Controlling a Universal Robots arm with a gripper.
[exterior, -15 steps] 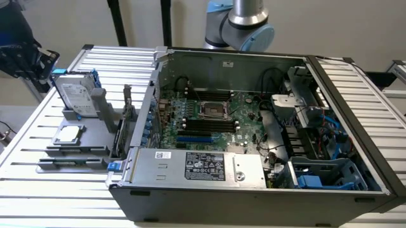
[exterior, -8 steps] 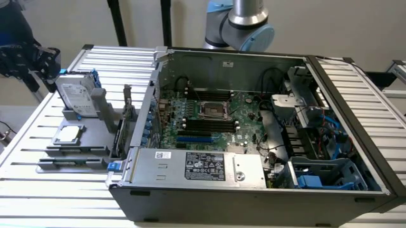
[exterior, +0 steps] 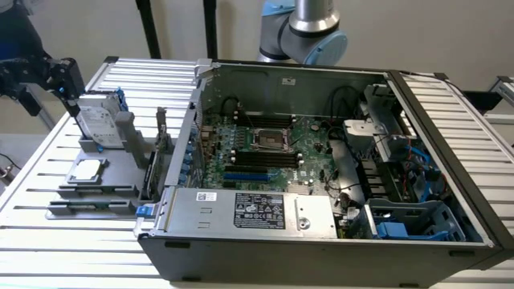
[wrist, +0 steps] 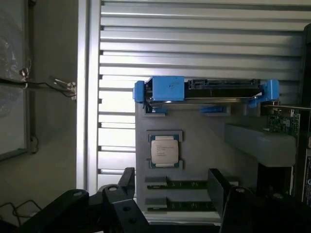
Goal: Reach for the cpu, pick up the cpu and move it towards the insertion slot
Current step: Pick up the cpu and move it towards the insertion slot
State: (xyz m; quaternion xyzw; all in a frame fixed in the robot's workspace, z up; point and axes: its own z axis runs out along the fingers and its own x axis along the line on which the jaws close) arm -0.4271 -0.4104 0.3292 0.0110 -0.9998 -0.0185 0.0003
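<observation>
Slatted metal tabletop (exterior: 32, 198), near the exterior view's left edge: small flat square silvery-grey cpu (wrist: 164, 151) lies flat in a grey plastic tray (wrist: 204, 145). Black two-finger gripper (wrist: 171, 174) hangs well apart above it, wide open and empty, with the cpu lined up with its gap.

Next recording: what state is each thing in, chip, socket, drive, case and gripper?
Small square silvery-grey cpu: lying flat in a recess of the grey tray, not gripped.
Square silver-framed insertion slot: dark centre, no chip in it.
Silver hard drive in blue frame: standing on edge in the tray.
Dark grey computer case: lying flat, side open.
Black gripper: open, holding nothing, clear of the cpu.
</observation>
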